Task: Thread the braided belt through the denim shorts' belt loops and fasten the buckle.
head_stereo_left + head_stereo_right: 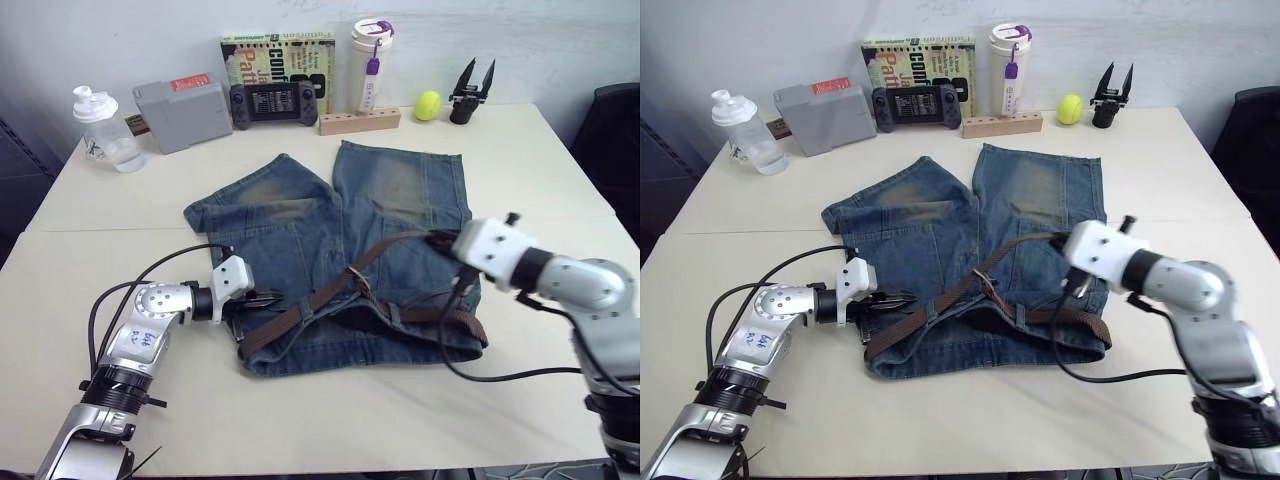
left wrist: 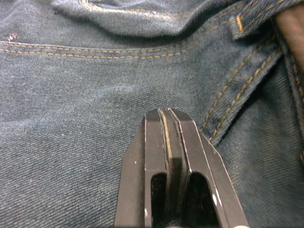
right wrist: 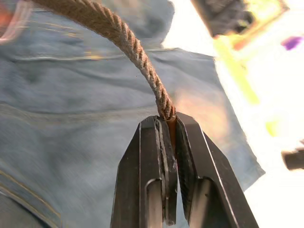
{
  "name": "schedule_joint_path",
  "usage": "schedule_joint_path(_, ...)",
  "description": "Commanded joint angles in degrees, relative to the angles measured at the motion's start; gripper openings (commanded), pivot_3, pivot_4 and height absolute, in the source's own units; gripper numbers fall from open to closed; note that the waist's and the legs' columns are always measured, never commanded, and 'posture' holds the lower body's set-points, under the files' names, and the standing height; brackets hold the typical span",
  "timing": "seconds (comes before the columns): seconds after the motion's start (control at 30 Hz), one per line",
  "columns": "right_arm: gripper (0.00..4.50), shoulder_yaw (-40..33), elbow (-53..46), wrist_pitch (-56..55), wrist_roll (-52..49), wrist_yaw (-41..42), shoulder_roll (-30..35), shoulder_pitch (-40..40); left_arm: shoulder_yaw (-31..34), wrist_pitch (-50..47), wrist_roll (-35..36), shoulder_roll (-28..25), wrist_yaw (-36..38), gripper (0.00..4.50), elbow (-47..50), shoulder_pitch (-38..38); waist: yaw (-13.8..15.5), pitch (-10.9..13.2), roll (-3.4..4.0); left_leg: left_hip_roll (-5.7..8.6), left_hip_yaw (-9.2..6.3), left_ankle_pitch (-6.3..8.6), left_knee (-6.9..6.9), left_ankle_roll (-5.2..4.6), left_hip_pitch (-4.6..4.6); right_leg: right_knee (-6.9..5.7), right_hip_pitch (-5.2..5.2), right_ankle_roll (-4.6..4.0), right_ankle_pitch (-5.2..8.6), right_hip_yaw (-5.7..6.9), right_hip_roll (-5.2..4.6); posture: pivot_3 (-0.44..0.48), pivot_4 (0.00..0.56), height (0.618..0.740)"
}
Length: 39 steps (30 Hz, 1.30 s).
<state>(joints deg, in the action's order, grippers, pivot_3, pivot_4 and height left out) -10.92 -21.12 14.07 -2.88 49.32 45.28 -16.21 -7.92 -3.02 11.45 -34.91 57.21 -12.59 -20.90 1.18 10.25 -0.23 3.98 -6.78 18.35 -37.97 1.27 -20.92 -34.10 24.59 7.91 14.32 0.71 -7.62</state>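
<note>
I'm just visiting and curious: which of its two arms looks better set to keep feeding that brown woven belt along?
Probably the right. The right gripper is already shut on the brown braided belt, holding it above the blue denim shorts. The left gripper is shut with nothing between its fingers, over denim by a belt loop.

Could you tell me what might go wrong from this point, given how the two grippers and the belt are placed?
1. The right gripper pinches the braided belt edge-on right at its fingertips, so the belt could slip out if pulled.
2. The left gripper is shut and lies on the denim shorts near a belt loop; pulling the belt may drag or bunch the shorts.
3. The belt lies slack across the waistband and could snag near the buckle.
</note>
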Motion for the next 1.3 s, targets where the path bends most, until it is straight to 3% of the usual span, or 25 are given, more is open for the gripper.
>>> schedule_joint_path(0.03, 0.0, -4.26, -2.36, -1.31, -3.64, 0.74, 1.99, 0.6, -1.77, 0.6, -3.73, -0.23, -0.37, 0.06, -3.56, 2.19, 0.02, -0.01, 0.01, -0.01, 0.0, 0.0, 0.0, 0.0, 0.03, -0.01, -0.02, 0.0, 0.0, 0.0, 0.01, 0.0, 0.15, 0.705)
schedule_joint_path(0.17, 0.0, -0.14, -4.87, -1.67, -3.9, 1.15, 2.07, 0.26, 0.08, 0.18, -1.53, 0.64, -0.61, 0.06, -2.29, 1.02, 0.04, -0.03, 0.05, -0.04, 0.06, 0.01, 0.0, -0.01, 0.1, -0.04, -0.06, 0.0, 0.0, -0.02, 0.01, 0.0, 0.15, 0.705)
schedule_joint_path(0.4, 0.0, 16.55, -7.3, 3.03, 4.01, 0.32, 0.28, -3.58, 7.79, -9.57, 8.4, -1.17, 0.46, 0.06, 8.84, -2.05, -0.1, 0.09, -0.15, -0.07, 0.04, 0.0, -0.02, 0.0, -0.09, -0.08, 0.14, -0.01, 0.0, -0.01, 0.04, 0.0, 0.15, 0.705)
schedule_joint_path(0.43, 0.0, 17.55, -7.14, 4.15, 4.57, -0.01, 0.01, -4.09, 8.59, -11.2, 9.64, -1.23, 0.33, 0.67, 10.29, -2.33, -0.08, 0.12, -0.21, -0.07, 0.02, -0.01, -0.07, 0.01, -0.21, -0.11, 0.26, -0.01, 0.0, -0.01, 0.05, 0.0, 0.15, 0.705)
schedule_joint_path(0.57, 0.0, 21.31, -6.37, 8.29, 6.55, -1.08, -2.11, -7.41, 11.31, -19.81, 18.01, -0.05, -0.55, 2.25, 20.21, -3.92, 0.01, 0.12, -0.2, -0.04, -0.11, -0.01, -0.08, 0.02, -0.35, -0.12, 0.42, -0.01, 0.0, -0.04, 0.0, 0.0, 0.15, 0.705)
schedule_joint_path(0.67, 0.0, 23.25, -5.42, 8.67, 7.95, -1.38, -2.94, -9.6, 9.94, -22.9, 19.91, 2.31, -3.01, 3.55, 24.85, -5.77, 0.16, 0.12, -0.21, 0.0, -0.2, -0.01, -0.09, 0.03, -0.36, -0.1, 0.41, 0.0, 0.0, -0.04, -0.02, 0.0, 0.15, 0.705)
schedule_joint_path(0.97, 0.0, 24.6, -5.85, 7.54, 8.39, -1.04, -4.28, -11.95, 2.55, -17.75, 11.76, 6.15, -4.52, 3.55, 22.21, -8.35, -0.12, 0.12, -0.21, -0.02, 0.09, -0.05, -0.09, 0.09, -0.3, -0.19, 0.41, 0.0, 0.0, -0.07, 0.05, 0.0, 0.15, 0.705)
schedule_joint_path(1.3, 0.0, 25.45, -7.66, 8.4, 7.67, -0.25, -5.36, -12.34, 0.16, -12.89, 6.85, 9.7, -5.59, 3.55, 15.84, -11.27, 0.01, 0.13, -0.21, -0.01, 0.11, -0.05, -0.09, 0.1, -0.31, -0.18, 0.43, -0.01, 0.0, -0.09, 0.05, 0.0, 0.15, 0.705)
